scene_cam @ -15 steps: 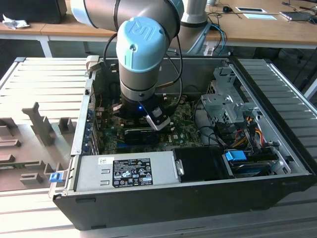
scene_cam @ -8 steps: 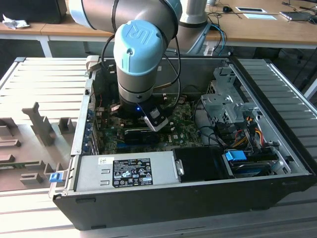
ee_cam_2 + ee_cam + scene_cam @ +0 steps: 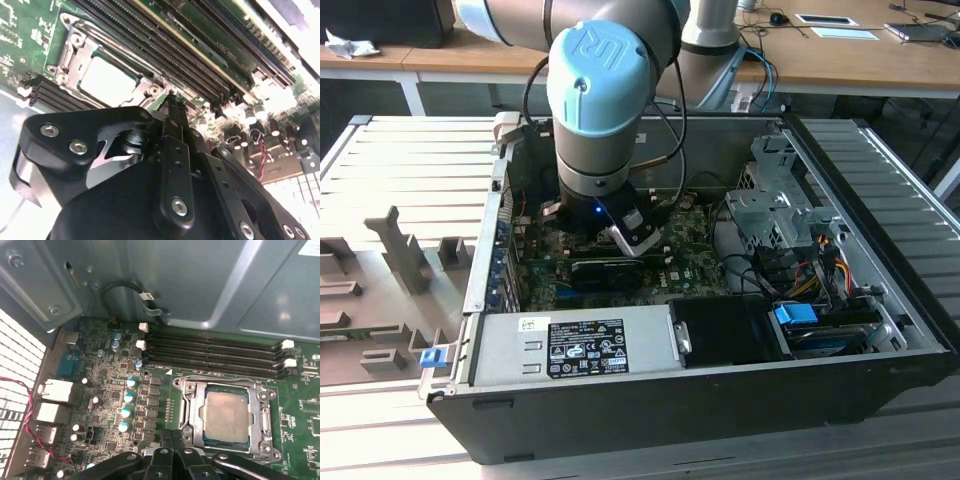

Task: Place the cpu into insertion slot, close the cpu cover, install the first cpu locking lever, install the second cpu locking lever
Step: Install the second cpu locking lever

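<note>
CPU [image 3: 226, 416] seated in the insertion slot [image 3: 194, 412], CPU cover [image 3: 263, 412] closed over it; gripper [image 3: 172, 440], fingers pressed together, beside the socket; lever status unclear.

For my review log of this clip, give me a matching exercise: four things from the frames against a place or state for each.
Things:
1. cpu
2. cpu cover
3. gripper
4. memory slots

Descriptions:
A. long, dark, parallel, beside the socket
B. seated in the insertion slot, pale top showing
C. down flat, framing the chip
D. fingers together at the socket's edge

Pairs: 1-B, 2-C, 3-D, 4-A
</note>
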Tool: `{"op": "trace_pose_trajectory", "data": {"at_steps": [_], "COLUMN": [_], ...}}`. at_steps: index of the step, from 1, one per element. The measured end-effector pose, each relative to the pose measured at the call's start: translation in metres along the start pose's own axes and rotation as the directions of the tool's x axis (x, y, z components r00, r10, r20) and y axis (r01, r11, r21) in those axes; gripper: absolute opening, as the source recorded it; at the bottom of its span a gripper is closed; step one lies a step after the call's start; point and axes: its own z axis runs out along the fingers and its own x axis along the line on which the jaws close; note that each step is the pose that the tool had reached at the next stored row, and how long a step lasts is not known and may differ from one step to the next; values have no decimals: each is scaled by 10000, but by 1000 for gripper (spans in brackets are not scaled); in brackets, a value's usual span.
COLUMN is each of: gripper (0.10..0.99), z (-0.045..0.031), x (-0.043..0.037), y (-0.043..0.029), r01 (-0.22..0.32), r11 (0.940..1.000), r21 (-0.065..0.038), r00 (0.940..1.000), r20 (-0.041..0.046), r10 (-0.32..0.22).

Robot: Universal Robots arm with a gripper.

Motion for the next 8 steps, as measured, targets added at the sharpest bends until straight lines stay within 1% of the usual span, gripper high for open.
{"op": "trace_pose_trajectory", "data": {"at_steps": [6, 8], "gripper": [106, 106], "z": [-113, -117], "x": [-3, -3], "y": [43, 45], "r01": [-8, -8], "r11": [10000, 10000], "r21": [-3, -6], "r00": [10000, 10000], "r20": [-19, -18], "r10": [8, 8]}}
